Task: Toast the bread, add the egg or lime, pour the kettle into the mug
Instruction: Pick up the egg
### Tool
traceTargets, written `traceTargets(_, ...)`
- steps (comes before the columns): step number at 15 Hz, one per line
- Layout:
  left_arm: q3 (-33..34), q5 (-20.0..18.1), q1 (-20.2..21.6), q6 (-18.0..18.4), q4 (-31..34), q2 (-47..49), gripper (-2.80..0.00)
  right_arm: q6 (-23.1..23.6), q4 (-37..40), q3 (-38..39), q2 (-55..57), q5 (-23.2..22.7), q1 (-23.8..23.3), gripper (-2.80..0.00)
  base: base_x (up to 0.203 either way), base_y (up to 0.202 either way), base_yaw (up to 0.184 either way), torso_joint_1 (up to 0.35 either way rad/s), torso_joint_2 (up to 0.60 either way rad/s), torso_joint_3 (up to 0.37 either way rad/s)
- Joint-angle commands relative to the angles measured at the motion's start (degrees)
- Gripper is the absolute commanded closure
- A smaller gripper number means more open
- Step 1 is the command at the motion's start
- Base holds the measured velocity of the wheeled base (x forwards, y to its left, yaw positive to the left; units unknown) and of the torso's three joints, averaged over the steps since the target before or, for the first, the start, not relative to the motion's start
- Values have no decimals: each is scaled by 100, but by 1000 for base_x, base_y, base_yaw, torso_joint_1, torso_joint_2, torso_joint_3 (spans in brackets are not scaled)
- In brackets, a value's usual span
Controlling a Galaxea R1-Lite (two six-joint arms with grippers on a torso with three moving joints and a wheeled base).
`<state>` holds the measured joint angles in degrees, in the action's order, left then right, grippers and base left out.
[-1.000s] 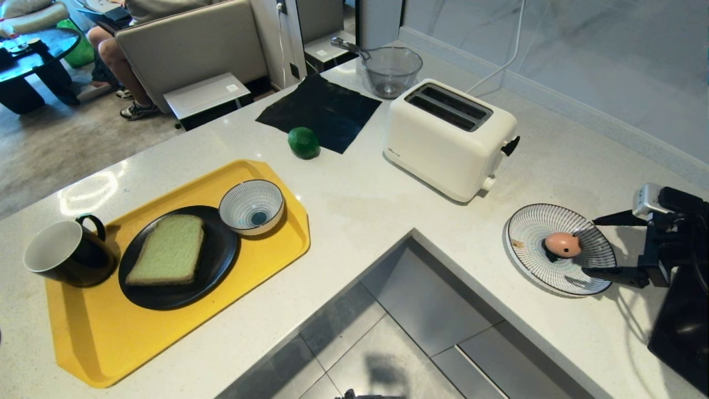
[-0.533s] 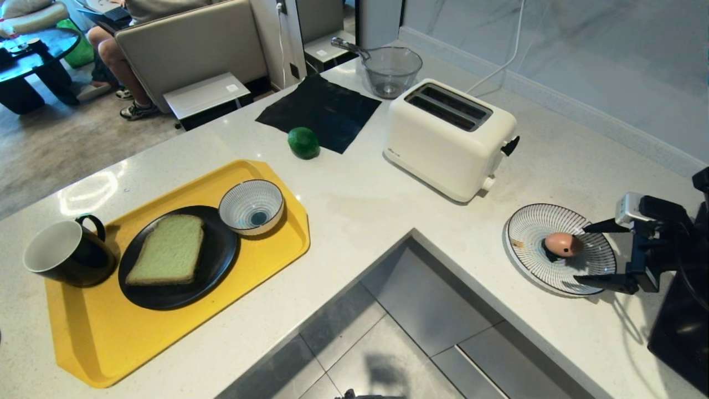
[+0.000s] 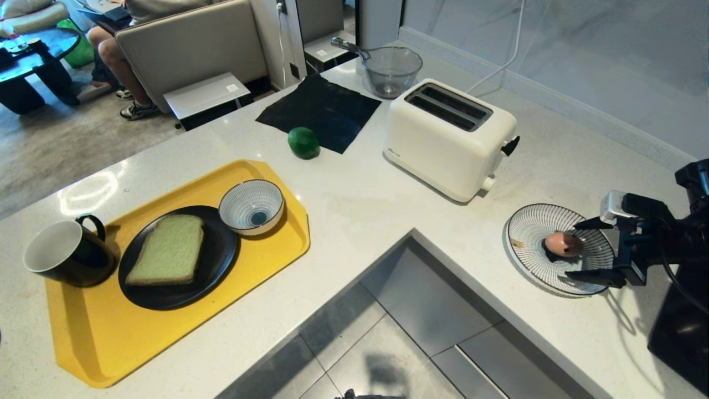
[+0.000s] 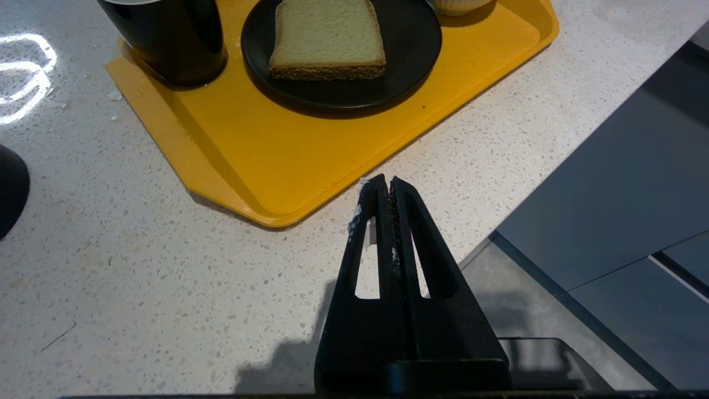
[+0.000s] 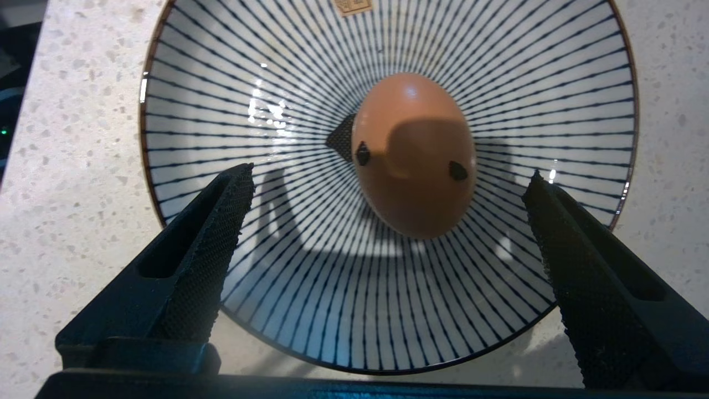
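The right gripper [image 3: 576, 248] hangs low over the striped plate [image 3: 532, 221] at the right end of the worktop [image 3: 360, 205]. Its fingers [image 5: 216, 233] are spread wide, one on each side of the egg [image 3: 563, 244], and they do not touch it. The egg lies near the middle of the plate. The left gripper [image 4: 385, 185] is parked over the worktop edge, just beside the yellow tray [image 3: 166, 338], with its fingers pressed together and holding nothing. On the tray stand the mug [image 3: 61, 252], a black plate [image 3: 219, 249] with the bread [image 3: 166, 249] on it, and a small striped bowl [image 3: 252, 206]. The lime [image 3: 303, 142] sits on the worktop at the edge of a black cloth [image 3: 321, 108], to the left of the white toaster [image 3: 448, 138], whose slots are empty
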<state>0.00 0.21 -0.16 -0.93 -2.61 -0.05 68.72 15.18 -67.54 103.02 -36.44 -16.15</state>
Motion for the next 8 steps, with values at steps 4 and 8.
traceTargets(4,97,5,-2,-3,-3,-4,0,32,20,-195,192,41,23,-280,0,0,0,0,0,0)
traceTargets(8,97,5,-1,-3,-3,-4,0,21,29,-309,254,111,74,-280,0,0,0,0,0,0)
